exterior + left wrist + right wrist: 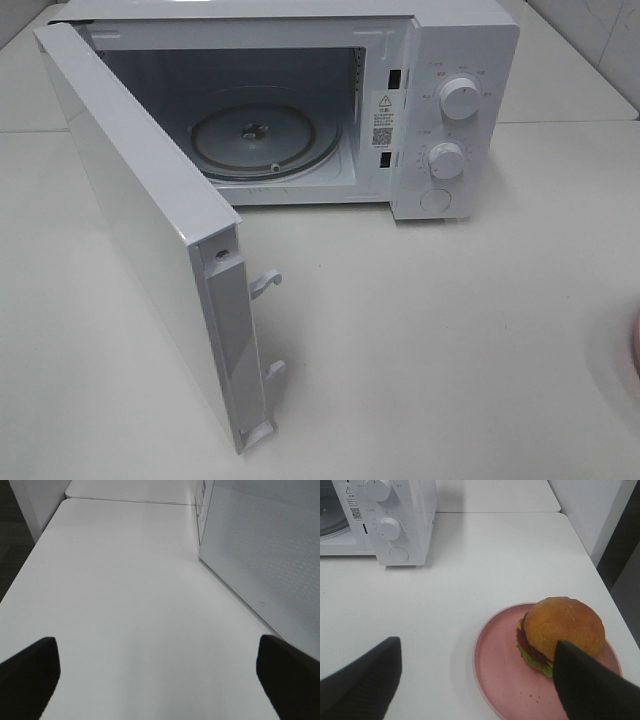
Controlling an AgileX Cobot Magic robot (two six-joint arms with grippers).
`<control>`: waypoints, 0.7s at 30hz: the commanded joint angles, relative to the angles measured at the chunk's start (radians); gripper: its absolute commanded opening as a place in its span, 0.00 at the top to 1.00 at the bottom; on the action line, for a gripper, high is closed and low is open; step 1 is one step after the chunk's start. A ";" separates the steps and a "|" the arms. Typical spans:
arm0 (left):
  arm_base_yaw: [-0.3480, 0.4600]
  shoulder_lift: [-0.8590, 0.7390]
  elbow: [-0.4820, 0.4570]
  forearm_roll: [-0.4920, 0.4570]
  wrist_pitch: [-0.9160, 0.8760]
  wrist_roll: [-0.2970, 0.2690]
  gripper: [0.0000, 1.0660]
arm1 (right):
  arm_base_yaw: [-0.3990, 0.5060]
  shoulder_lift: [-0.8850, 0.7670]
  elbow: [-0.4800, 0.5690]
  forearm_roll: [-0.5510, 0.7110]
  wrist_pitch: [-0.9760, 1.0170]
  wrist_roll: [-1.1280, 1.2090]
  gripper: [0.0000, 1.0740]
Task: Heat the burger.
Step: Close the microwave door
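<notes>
The burger [562,627], with a golden-brown bun, dark patty, tomato and lettuce, sits on a pink plate [497,672] in the right wrist view. My right gripper [480,680] hovers open just short of the plate, and one dark finger [590,685] overlaps the burger's near side in the picture without gripping it. My left gripper [157,672] is open over bare table beside the microwave door [265,555]. Neither gripper shows in the exterior high view, where only a sliver of the plate [636,345] appears at the right edge.
The white microwave [450,60] stands at the back with its door [140,220] swung wide toward the front left. A glass turntable [265,135] lies inside the cavity. Two knobs [458,98] are on its right panel. The table edge [600,570] runs close to the plate.
</notes>
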 commanded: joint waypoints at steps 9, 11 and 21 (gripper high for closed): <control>0.004 -0.012 0.001 0.001 0.000 0.000 0.06 | -0.006 -0.035 0.001 0.002 -0.011 -0.002 0.30; 0.004 -0.012 0.001 0.001 0.000 0.000 0.06 | -0.006 -0.035 0.001 0.002 -0.011 -0.002 0.30; 0.004 -0.012 0.001 0.001 0.000 0.000 0.06 | -0.006 -0.035 0.001 0.002 -0.011 -0.002 0.30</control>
